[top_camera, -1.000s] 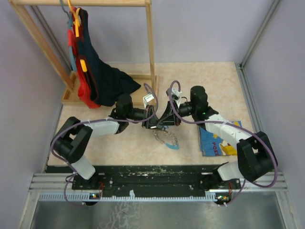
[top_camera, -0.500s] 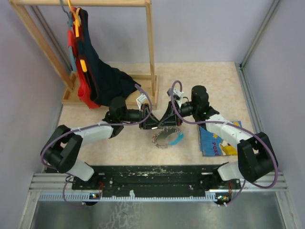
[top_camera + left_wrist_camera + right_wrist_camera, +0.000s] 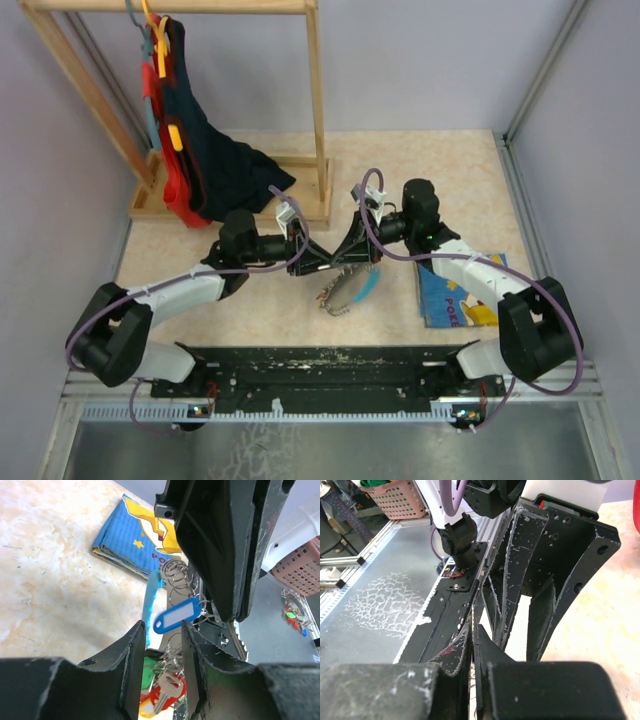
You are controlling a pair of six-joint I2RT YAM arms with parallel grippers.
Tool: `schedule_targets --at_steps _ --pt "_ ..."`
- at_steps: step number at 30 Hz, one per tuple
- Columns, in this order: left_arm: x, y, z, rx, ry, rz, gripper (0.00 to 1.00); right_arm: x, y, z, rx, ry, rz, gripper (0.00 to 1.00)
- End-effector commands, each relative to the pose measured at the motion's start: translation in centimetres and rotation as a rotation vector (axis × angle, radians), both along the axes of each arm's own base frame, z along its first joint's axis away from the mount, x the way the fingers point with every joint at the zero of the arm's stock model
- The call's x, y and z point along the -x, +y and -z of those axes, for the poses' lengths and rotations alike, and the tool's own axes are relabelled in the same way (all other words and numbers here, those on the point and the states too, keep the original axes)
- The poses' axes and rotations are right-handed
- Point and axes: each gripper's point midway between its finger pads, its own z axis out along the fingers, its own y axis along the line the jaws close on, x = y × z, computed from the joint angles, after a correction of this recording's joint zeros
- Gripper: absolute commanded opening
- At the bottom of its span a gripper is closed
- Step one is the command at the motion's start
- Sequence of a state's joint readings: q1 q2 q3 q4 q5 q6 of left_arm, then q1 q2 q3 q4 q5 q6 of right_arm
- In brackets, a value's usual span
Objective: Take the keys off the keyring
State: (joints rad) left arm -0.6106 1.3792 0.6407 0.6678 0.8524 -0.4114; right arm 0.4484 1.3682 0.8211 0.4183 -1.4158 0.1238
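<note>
Keyring (image 3: 345, 290) hangs just left of the book (image 3: 455, 295), with the keys (image 3: 160, 680) bunched at its lower end. Right gripper (image 3: 474, 635) is clamped on its rings. Left gripper (image 3: 162, 630) stands alongside, jaws apart, gripping nothing.
</note>
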Motion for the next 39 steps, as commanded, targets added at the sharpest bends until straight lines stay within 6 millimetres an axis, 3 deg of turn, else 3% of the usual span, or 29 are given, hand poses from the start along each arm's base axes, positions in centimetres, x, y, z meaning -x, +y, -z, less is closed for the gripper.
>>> schedule_targets --at_steps 1,5,11,18,29,39 --pt "-0.2 0.8 0.5 -0.016 -0.072 -0.035 0.42 0.1 -0.2 -2.9 -0.06 -0.116 -0.025 0.0" --pt "0.6 1.4 0.5 0.003 -0.167 -0.031 0.44 0.1 -0.2 -2.8 -0.059 -0.115 -0.028 0.0" --pt "2.0 2.1 -1.1 0.089 -0.307 -0.019 0.48 0.2 -0.2 -2.8 -0.06 -0.114 -0.036 0.0" --pt "4.4 1.7 -1.8 0.186 -0.374 0.028 0.47 0.3 -0.2 -2.7 -0.06 -0.109 -0.047 0.0" --pt "3.8 1.6 -3.7 0.229 -0.508 -0.071 0.44 0.3 -0.2 -2.6 -0.061 -0.111 -0.049 0.0" --pt "4.7 2.8 -3.9 0.218 -0.438 -0.104 0.45 0.0 -0.2 -2.2 -0.048 -0.112 -0.038 0.0"
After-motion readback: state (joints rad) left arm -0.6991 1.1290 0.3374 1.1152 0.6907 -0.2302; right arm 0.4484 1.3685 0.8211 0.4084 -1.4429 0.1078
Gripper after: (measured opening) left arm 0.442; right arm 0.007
